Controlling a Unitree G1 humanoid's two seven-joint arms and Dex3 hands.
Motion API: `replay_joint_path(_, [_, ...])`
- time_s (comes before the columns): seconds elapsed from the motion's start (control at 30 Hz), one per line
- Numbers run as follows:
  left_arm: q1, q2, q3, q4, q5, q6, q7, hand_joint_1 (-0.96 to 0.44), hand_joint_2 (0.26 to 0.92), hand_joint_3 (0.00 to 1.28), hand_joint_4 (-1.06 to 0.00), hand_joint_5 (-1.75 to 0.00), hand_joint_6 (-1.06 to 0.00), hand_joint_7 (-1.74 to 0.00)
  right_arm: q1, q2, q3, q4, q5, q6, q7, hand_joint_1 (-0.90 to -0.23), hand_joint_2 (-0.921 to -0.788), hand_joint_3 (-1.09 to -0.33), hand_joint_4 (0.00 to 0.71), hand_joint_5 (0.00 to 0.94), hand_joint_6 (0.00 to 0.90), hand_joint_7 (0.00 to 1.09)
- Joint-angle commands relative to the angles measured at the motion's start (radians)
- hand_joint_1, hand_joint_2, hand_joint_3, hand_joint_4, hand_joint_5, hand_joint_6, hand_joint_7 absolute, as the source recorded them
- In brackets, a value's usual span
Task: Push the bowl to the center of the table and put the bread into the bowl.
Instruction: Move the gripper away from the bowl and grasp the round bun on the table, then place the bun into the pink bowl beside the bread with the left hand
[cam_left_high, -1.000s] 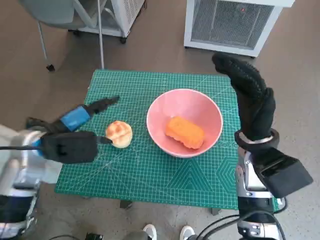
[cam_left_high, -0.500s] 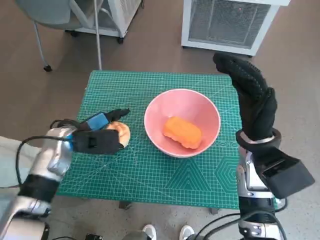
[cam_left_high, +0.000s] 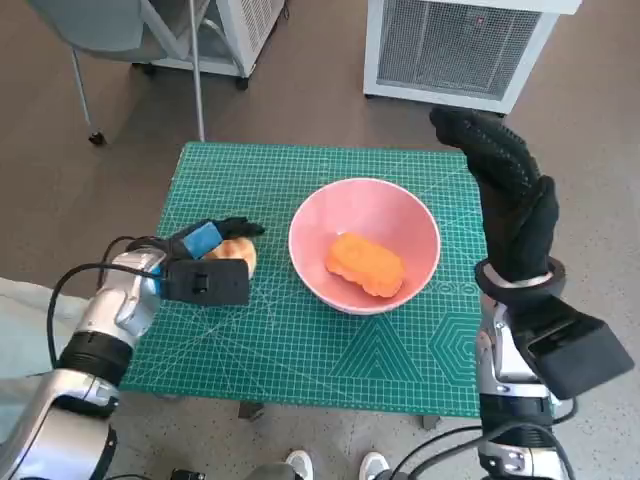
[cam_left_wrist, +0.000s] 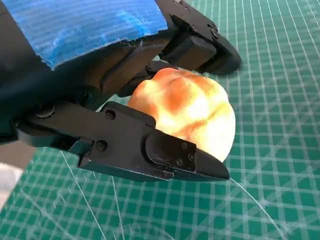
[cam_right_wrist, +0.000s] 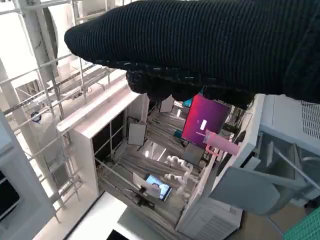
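Fingers (cam_left_wrist: 170, 155) of left hand (cam_left_high: 205, 262) around bread (cam_left_wrist: 187, 112), right hand (cam_left_high: 505, 195) raised

Left hand (cam_left_high: 205, 262) fingers (cam_left_wrist: 170, 155) now around bread roll (cam_left_wrist: 192, 112).

Even, bright daylight — soft shadows; the bread roll (cam_left_wrist: 192, 112) glares, overexposed, and the head view bows at its edges.

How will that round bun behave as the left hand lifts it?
The bun looks puffy, so probably light and squashy; a hard squeeze may dent it. Its domed shape could roll if released on the mat. The left hand has fingers on both sides.
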Motion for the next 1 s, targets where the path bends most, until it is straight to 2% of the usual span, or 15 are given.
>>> replay_joint_path(0.03, [0.026,0.022,-0.032,0.021,0.019,-0.037,-0.029,0.00,0.901,0.09,-0.68,-1.09,-0.67,-1.18,0.019,-0.002,-0.001,0.000,0.013,0.007,0.007,-0.657,-0.921,-0.829,0.268,0.003,-0.001,0.60])
replay_joint_path(0.23, [0.066,0.088,0.052,-0.195,-0.047,-0.013,-0.059,0.00,0.905,0.08,-0.69,-1.14,-0.66,-1.15,0.020,-0.001,0.000,0.002,0.013,0.009,0.007,-0.662,-0.921,-0.829,0.268,0.003,-0.001,0.60])
replay_joint_path(0.43, [0.151,0.116,0.206,-0.486,-0.109,0.016,0.015,0.00,0.917,0.04,-0.76,-1.09,-0.63,-1.16,0.020,-0.002,0.000,0.006,0.016,0.012,0.012,-0.665,-0.921,-0.826,0.268,0.003,-0.001,0.60])
replay_joint_path(0.63, [0.180,0.085,0.322,-0.729,-0.130,0.049,0.068,0.00,0.917,0.02,-0.80,-1.01,-0.63,-1.19,0.018,-0.004,0.002,0.004,0.017,0.020,0.015,-0.667,-0.921,-0.826,0.267,0.003,-0.001,0.60])
replay_joint_path(0.8, [0.160,0.018,0.338,-0.862,-0.087,0.058,0.146,0.00,0.918,0.02,-0.81,-1.00,-0.62,-1.19,0.014,-0.007,0.002,0.001,0.024,0.030,0.019,-0.670,-0.921,-0.826,0.265,0.002,-0.001,0.60])
replay_joint_path(1.0, [0.110,-0.083,0.293,-0.908,-0.035,0.044,0.244,0.00,0.920,0.02,-0.81,-1.03,-0.62,-1.17,0.011,-0.009,-0.002,0.004,0.029,0.033,0.026,-0.669,-0.921,-0.828,0.265,0.001,-0.001,0.60])
